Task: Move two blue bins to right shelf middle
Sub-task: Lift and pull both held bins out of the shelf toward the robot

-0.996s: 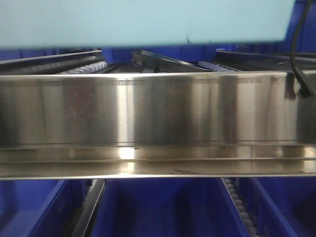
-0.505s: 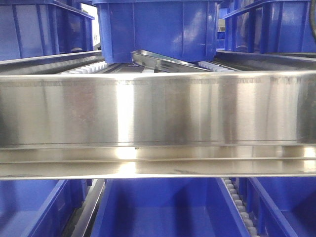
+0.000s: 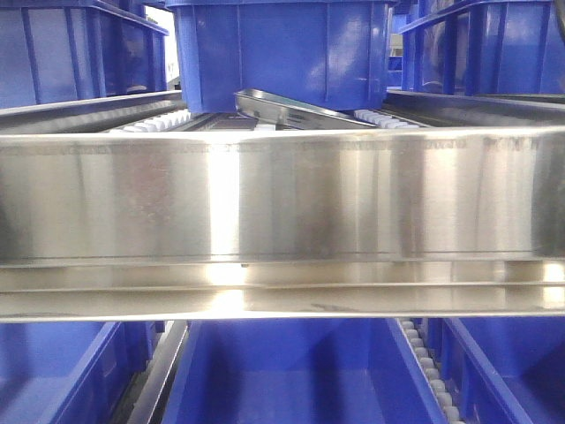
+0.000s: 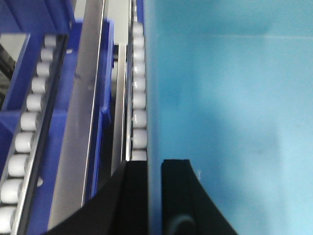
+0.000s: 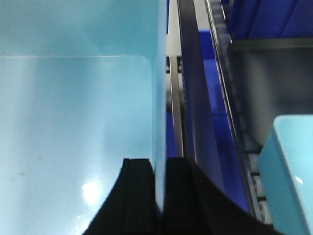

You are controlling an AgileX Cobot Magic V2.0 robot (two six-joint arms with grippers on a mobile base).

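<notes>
Beside the rollers (image 4: 138,98), the bin (image 4: 230,122) hangs between both arms, its pale wall running just alongside the white wheels. The left gripper (image 4: 154,169) straddles that wall, one finger inside the tub and one outside, narrowed to the wall's thickness and pinching it. The right gripper (image 5: 157,166) does the same on the opposite wall of the bin (image 5: 73,107), equally closed down on the plastic. A second bin (image 5: 288,171) sits on rollers further over, well apart from the held one. From the front only the rail (image 3: 282,199) shows, with rollers just behind it and royal-blue crates (image 3: 282,53) further back on them; neither pale tub appears in that view.

The tub looks empty, so probably light, but it is wide and its smooth, glossy sides are likely slippery. Thin plastic walls would flex under a two-point pinch, letting it sag or twist. The thickened rim is the best hold, taken at matching spots on opposite walls and kept level. Once on the rollers it may run freely, so release needs care.
</notes>
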